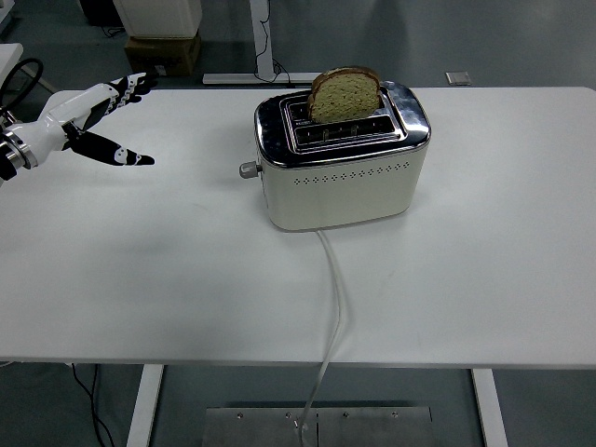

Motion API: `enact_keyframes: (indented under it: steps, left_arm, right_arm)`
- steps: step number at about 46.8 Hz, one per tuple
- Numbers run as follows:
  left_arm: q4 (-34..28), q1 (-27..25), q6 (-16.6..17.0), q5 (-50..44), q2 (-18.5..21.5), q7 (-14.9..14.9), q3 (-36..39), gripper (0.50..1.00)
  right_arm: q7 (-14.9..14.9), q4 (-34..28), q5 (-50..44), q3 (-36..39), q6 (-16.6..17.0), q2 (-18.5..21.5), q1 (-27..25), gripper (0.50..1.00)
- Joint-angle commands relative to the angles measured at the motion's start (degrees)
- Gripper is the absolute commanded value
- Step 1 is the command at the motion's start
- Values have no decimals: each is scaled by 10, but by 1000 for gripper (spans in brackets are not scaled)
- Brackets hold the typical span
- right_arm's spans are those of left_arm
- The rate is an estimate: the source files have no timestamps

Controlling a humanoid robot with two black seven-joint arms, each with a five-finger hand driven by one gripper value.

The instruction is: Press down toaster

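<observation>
Toaster sits well right of the open-fingered left hand.

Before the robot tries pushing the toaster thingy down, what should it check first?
1. Bread in a slot: ok, but standing high.
2. Lever knob on the toaster's left end free to reach: ok.
3. Left hand near the knob: not ok, far off at the table's left edge.
4. Left hand empty, fingers spread: ok.
5. Cord clear of the hand's path: ok, it runs off the near edge.
6. Plugged in: cannot tell.
</observation>
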Motion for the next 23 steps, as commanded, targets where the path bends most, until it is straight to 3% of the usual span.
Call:
enact_keyframes:
  steps: [1, 9, 23]
  left_arm:
    - [4, -7, 3, -32, 0, 0, 0, 1000]
    - [33, -8, 7, -103, -13, 0, -1, 1000]
    - [132, -6, 7, -303, -96, 0, -1, 1000]
  right_arm:
    - [0, 0, 0, 0, 0, 0, 0, 1000]
    - [0, 0, 0, 0, 0, 0, 0, 1000]
    - [0, 0, 0, 0, 0, 0, 0, 1000]
